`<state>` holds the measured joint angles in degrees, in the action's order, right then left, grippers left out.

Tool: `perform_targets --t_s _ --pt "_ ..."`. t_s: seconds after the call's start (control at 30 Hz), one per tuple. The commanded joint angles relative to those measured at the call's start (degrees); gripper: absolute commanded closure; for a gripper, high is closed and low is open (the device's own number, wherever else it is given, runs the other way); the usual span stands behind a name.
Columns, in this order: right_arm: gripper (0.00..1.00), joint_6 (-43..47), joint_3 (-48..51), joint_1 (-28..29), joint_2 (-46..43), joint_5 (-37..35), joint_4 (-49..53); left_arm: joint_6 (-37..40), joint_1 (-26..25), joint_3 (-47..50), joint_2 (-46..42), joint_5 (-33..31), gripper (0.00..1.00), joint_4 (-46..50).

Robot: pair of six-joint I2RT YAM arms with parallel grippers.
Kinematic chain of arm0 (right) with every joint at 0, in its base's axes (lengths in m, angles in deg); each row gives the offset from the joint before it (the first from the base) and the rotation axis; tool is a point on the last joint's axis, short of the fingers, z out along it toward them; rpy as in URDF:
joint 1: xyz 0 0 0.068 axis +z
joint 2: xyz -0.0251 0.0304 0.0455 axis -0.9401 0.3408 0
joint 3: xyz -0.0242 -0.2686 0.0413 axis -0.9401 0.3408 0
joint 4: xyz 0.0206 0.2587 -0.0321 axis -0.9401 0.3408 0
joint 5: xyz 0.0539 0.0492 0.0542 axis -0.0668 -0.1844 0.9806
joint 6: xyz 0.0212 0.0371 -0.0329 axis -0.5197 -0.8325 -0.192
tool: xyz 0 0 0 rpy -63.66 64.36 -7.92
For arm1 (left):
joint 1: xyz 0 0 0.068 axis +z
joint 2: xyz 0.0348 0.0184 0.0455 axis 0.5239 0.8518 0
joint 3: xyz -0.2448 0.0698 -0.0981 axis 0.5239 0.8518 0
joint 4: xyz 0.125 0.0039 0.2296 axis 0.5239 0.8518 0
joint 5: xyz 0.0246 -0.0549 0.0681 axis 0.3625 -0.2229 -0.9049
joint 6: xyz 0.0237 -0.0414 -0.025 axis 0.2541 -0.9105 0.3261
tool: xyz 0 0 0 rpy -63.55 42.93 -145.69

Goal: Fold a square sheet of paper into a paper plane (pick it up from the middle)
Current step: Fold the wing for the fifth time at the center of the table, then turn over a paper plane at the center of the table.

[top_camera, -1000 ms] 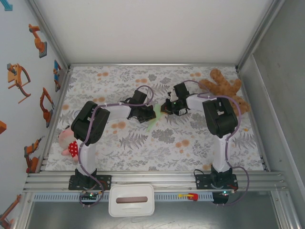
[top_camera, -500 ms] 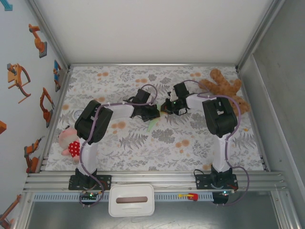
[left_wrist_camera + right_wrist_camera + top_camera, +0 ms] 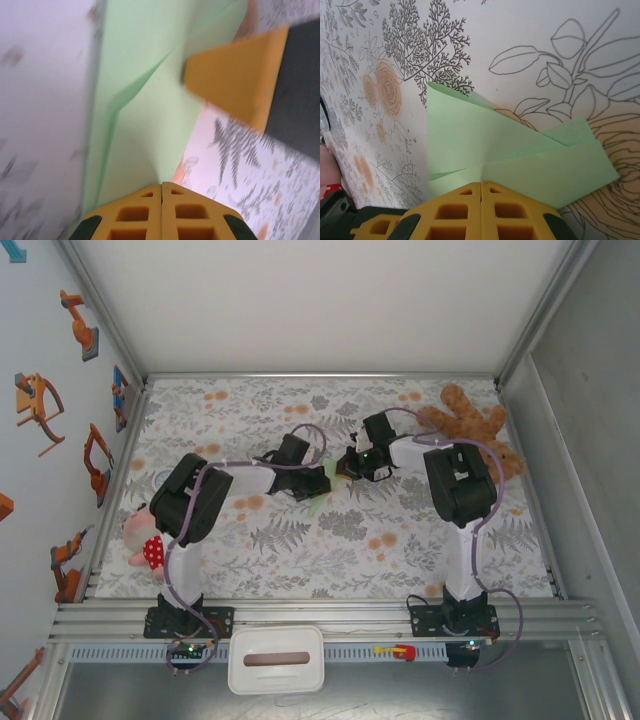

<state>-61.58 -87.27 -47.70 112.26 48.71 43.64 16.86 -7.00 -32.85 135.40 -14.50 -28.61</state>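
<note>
Left gripper (image 3: 161,189): jaws pressed together, and the paper plane (image 3: 145,115) comes straight out of the seam, so it looks pinched. The contact itself is cut off at the bottom edge of the frame.

Right gripper (image 3: 481,186): jaws also together. The paper's fold lines converge on the seam, so the same pinch reading applies.

The two grippers sit tip to tip at mid-table in the top view, with the paper between them.

Long axis, top view: a slim green strip runs from the gap between the grippers toward the near edge, angled slightly left. Its free end lies on the floral tablecloth (image 3: 400,530). It is too small there to tell which end is the nose.

Right wrist view: the strip runs across the frame with a blunt end at the right. Its left corner is lifted off the cloth, and the layers overlap.

Left wrist view: the strip runs away from the jaws, with one diagonal crease visible and the far end cut off at the top. The frame is heavily blurred. The right gripper's yellow fingertip (image 3: 235,85) overlaps the paper's right edge, and contact cannot be confirmed.
</note>
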Motion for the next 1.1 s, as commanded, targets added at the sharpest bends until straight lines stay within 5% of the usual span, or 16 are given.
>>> perform_targets --t_s 0.0,0.27,0.47,0.77,1.07 --pt "1.0 1.9 0.2 -0.2 3.6 -5.7 4.9 2.7 -0.5 6.5 -4.6 -0.6 0.96 8.3" --pt "1.0 4.8 -2.3 0.1 -2.6 -3.1 7.9 4.8 0.2 10.8 -17.4 -2.1 0.91 13.3" --pt "0.82 5.3 -4.9 1.2 -11.0 -6.1 12.9 5.7 3.1 9.5 -25.8 -5.6 0.79 16.6" --pt "0.48 -3.9 -2.1 7.2 -17.4 -25.5 19.2 7.1 11.0 10.1 -35.9 -14.1 0.38 23.4" --pt "0.38 -13.8 -10.9 15.6 -9.0 -38.5 25.6 9.5 16.5 14.1 -40.7 -19.4 0.02 23.4"
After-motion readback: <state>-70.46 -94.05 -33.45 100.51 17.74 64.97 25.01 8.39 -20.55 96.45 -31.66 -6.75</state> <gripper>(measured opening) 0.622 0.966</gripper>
